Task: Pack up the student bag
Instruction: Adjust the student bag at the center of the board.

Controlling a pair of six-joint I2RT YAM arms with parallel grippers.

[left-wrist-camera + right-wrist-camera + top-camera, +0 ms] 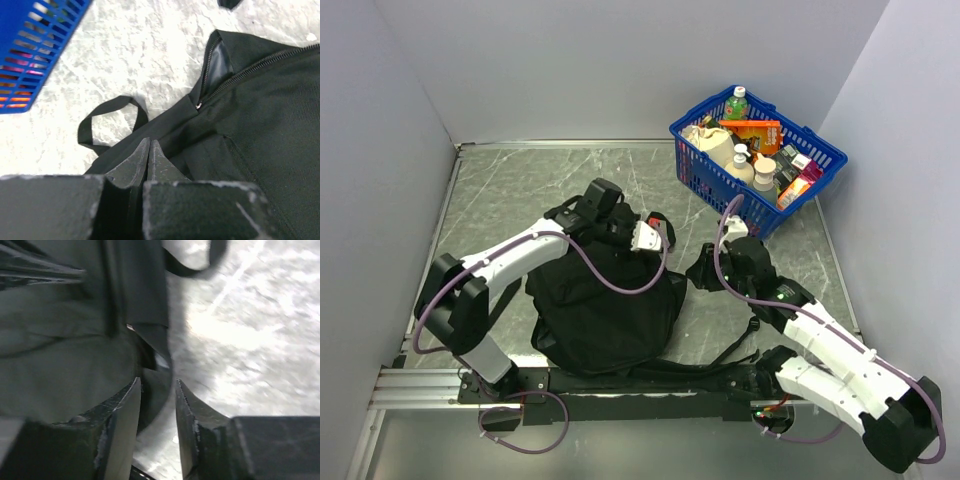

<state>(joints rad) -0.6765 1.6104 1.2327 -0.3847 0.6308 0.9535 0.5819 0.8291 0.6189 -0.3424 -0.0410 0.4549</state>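
Backpack (605, 315) is lying flat mid-table between the arms, zipper (250, 72) barely open. Left gripper (149, 145) is sitting closed beside the top loop (82, 132), and whether it has caught fabric is unclear. Right gripper (157, 382) is hovering narrowly open, holding nothing. A thin pinch risks slipping when lifting.

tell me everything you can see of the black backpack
The student bag is a soft black fabric backpack lying slumped on the grey table between the two arms. Its zipper gapes at one end, showing shiny lining. A small top loop lies on the table, and long straps trail toward the near edge. The left fingers are closed against its edge by the loop; the right fingers stand apart over a fold.
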